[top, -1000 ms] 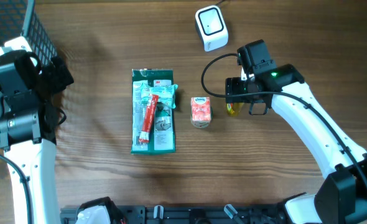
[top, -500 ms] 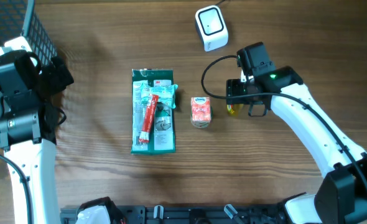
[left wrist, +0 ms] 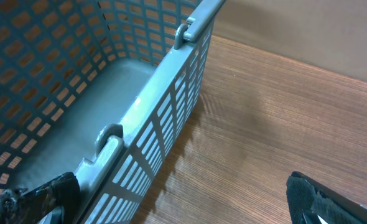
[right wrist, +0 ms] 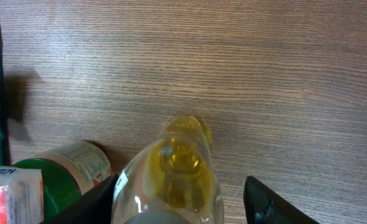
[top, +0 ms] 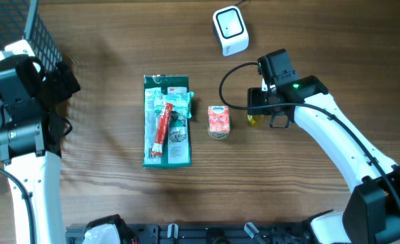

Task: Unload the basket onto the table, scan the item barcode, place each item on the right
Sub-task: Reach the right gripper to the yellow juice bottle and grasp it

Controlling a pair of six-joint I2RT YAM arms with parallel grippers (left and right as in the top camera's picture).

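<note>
A small clear bottle of yellow liquid (right wrist: 178, 163) stands on the wooden table, also seen from overhead (top: 254, 120). My right gripper (right wrist: 180, 190) straddles it from above. The left finger (right wrist: 99, 196) is against the bottle's side, while a gap still shows before the right finger (right wrist: 264, 199), so the gripper is open. From overhead the right gripper (top: 258, 110) covers most of the bottle. The white barcode scanner (top: 230, 30) stands at the back of the table. My left gripper (left wrist: 183, 202) is wide open at the far left, beside the basket, holding nothing.
A blue-grey mesh basket (left wrist: 140, 112) fills the far left corner (top: 41, 34). A green packet with tubes on it (top: 166, 130) lies mid-table. An orange tissue pack (top: 218, 119) on a green-lidded tin (right wrist: 65, 168) sits just left of the bottle.
The right gripper's jaws have narrowed around the yellow bottle and the arm has shifted slightly. The left arm has not moved.
</note>
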